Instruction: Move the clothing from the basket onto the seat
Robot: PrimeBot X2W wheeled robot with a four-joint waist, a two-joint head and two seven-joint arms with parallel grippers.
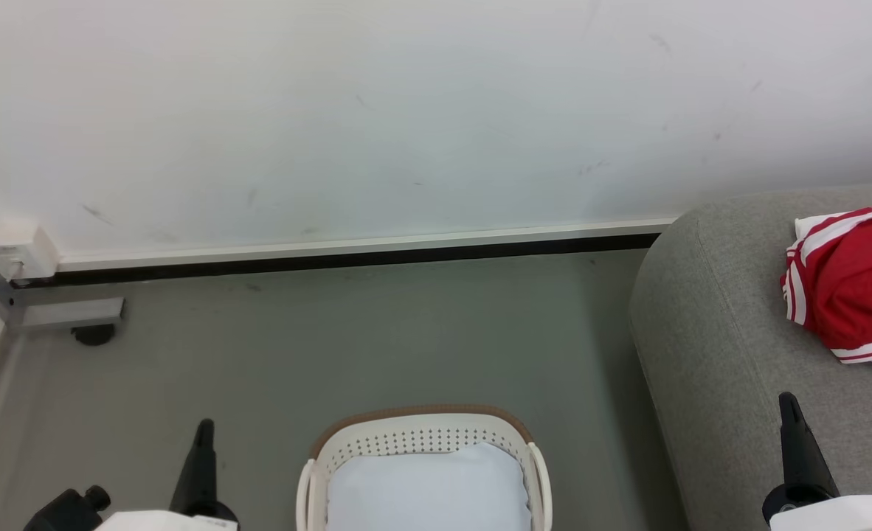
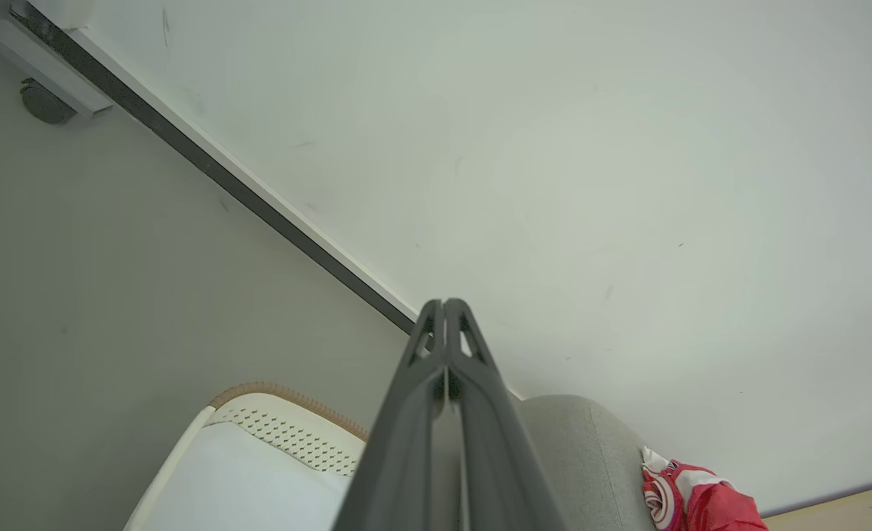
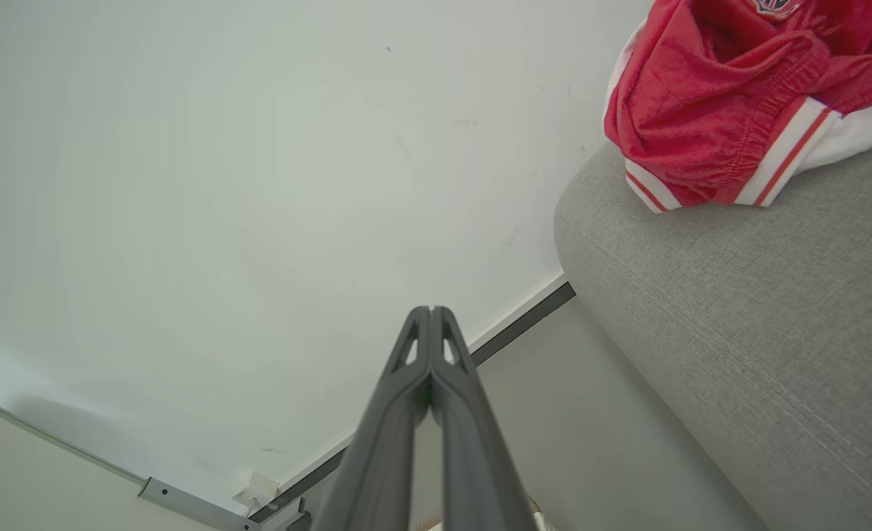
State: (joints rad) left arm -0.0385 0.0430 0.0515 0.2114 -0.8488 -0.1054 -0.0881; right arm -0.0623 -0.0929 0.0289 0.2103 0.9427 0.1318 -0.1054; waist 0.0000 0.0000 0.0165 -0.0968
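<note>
Red clothing (image 1: 853,295) with white stripes lies bunched on the grey seat (image 1: 709,346) at the right, also seen as the clothing (image 3: 731,103) atop the seat (image 3: 738,310) and the clothing (image 2: 690,498) beside the seat (image 2: 583,450). The cream basket (image 1: 421,439) with a brown rim stands on the floor at bottom centre; only a pale cushion pad (image 1: 428,487) shows inside it. The basket (image 2: 288,435) sits right of my left gripper (image 2: 445,304), which is shut and empty. My left gripper (image 1: 205,426) is left of the basket. My right gripper (image 1: 789,402), shut and empty, hovers over the seat's front; the right gripper (image 3: 431,311) points at the wall.
A white wall (image 1: 406,110) with a dark-gapped skirting (image 1: 362,251) runs behind the grey floor (image 1: 333,332). A grey metal rail and a white box (image 1: 19,254) stand in the far left corner, with a dark round foot (image 1: 93,335) beneath.
</note>
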